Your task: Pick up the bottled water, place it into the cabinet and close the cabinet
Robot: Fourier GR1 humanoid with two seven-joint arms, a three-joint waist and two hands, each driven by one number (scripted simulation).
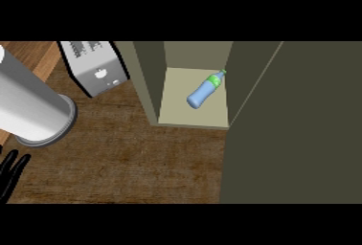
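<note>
Blue bottled water (204, 91) lies inside the cabinet (152, 81), door (290, 124) still ajar, left hand (10, 170) resting open, empty, beside the worktop (127, 162).

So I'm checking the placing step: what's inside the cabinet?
The bottled water lies on its side on the pale shelf inside the cabinet, green cap toward the back. The open door covers whatever is further right.

Water bottle (204, 91) lying in open cabinet (192, 117); left robot hand (10, 172) resting btm-left.
</note>
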